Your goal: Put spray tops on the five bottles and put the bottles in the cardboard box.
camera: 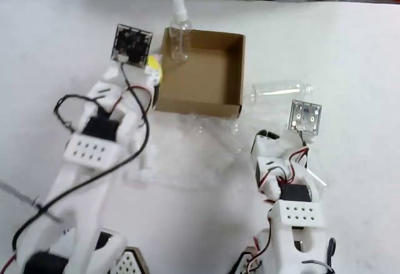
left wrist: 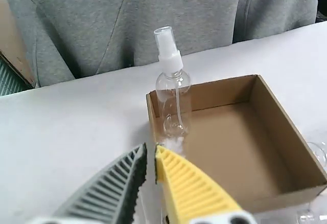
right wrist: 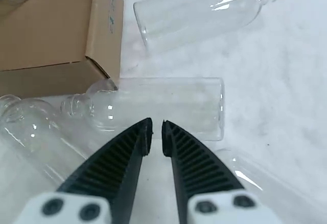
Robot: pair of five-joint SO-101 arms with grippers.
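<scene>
Nearest, the right pincer (right wrist: pixel 157 127): black jaws drawn almost together, a thin slit between, nothing held. Hangs just over a capless bottle (right wrist: pixel 163 101) lying on its side on the bench (camera: pixel 350 49), neck turned toward the box corner. Likely lined up for a pick, though far too narrow at present to take the body; would need to spread first.

Beside that one, a second bottle (right wrist: pixel 30 132), also flat and open-necked, overlapping its neck end. On the other side, a third bottle (right wrist: pixel 265 180), again on its side. All clear and huddled just before the box front, probably left there within easy reach of both arms while waiting for tops.

Farther out, a lone bottle (camera: pixel 281 91), capless, on its side, just beside the box's right wall and apart from the huddle.

Then the left pincer (left wrist: pixel 150 155): grey jaw and yellow jaw nearly closed, a sliver of gap, empty. Sits at the left wall of the cardboard box (camera: pixel 200 105), pointed at the one finished piece but not touching it.

Farthest, the capped bottle (left wrist: pixel 173 101), upright in the box's far left corner, spray top (left wrist: pixel 167 47) fitted. Tucked into the corner, seemingly to leave floor for the rest.

Counted: five bottles, one capped and boxed, four bare on the bench. One spray top seen; loose ones, cannot tell. One box.
</scene>
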